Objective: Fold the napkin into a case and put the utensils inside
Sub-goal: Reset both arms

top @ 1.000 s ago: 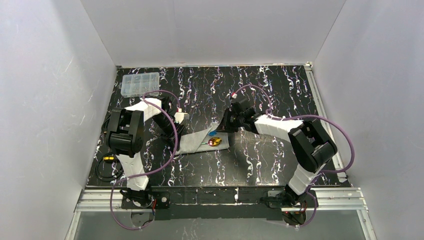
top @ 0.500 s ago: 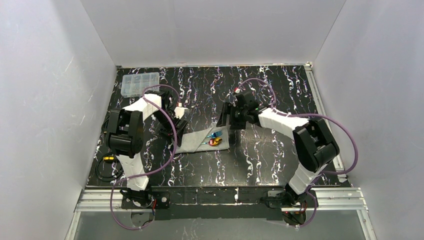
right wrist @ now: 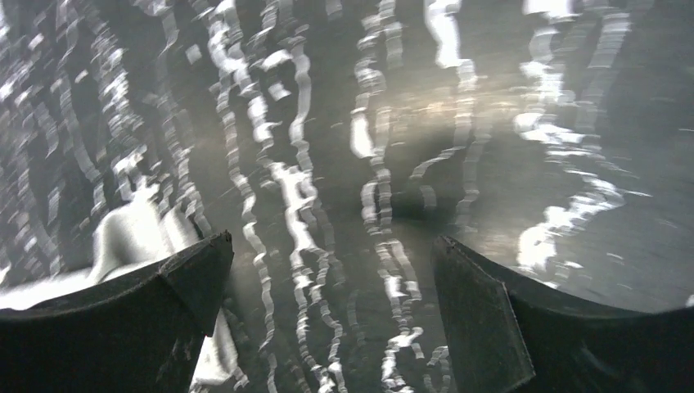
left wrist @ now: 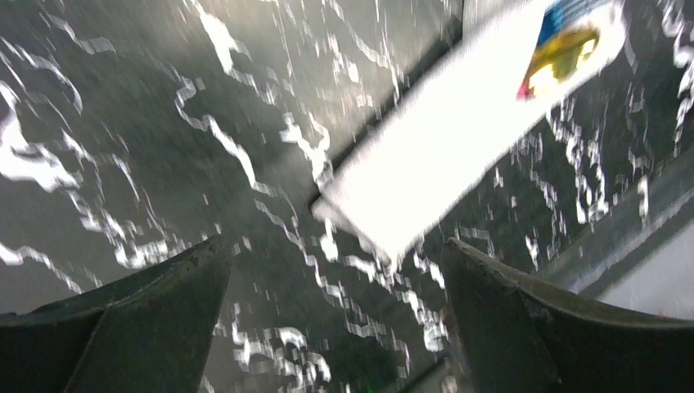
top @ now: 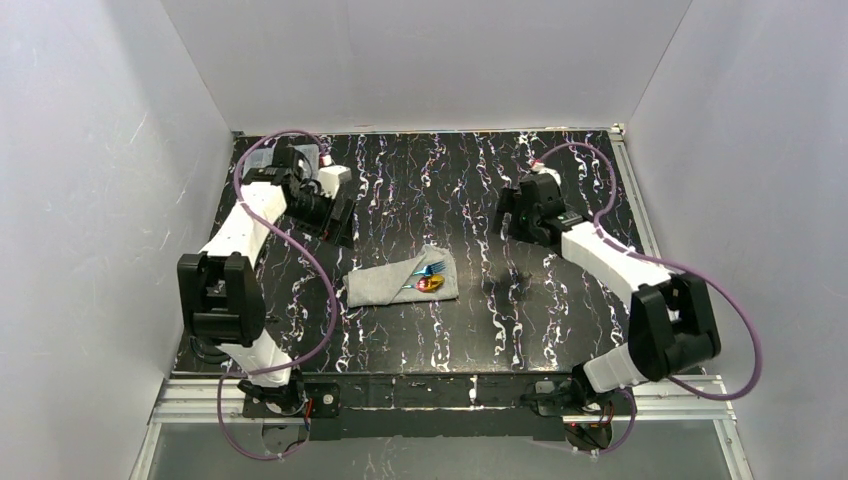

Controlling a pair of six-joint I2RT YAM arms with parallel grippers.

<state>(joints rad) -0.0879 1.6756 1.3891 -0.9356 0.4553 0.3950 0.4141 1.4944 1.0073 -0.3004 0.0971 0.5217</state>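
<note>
Two pairs of jaws, both splayed wide, both holding nothing. From overhead: left gripper point(top: 338, 222) at about 10 o'clock from the case point(top: 392, 286) and well apart from it. Right gripper point(top: 510, 222) at about 2 o'clock from the case, likewise well apart and touching nothing.

Between them, near the middle of the black, white-streaked table point(top: 560, 330), the napkin point(top: 375, 290) as a flat grey folded rectangle. Long side roughly from 9 o'clock to 3 o'clock, tilted a little upward at the 3 o'clock end. At that end, the utensils point(top: 430, 278): blue piece point(top: 433, 269) at 12 o'clock of the gold-pink piece point(top: 431, 285), just beside it, both on the grey fabric. Cannot tell whether tucked under a layer or only resting on top.

From the left wrist: dark fingers point(left wrist: 139, 319) at 7 and 5 o'clock of the frame, with a broad gap and only table in it. Case washed out to white, slanting up toward 1 o'clock, with the blue and gold of the utensils at its far tip. Blurred throughout.

From the right wrist: fingers point(right wrist: 491, 327) again set far apart over bare table, nothing gripped. Pale smear of napkin at 9 o'clock, just beyond the finger on that side. Too blurred to make out more.
</note>
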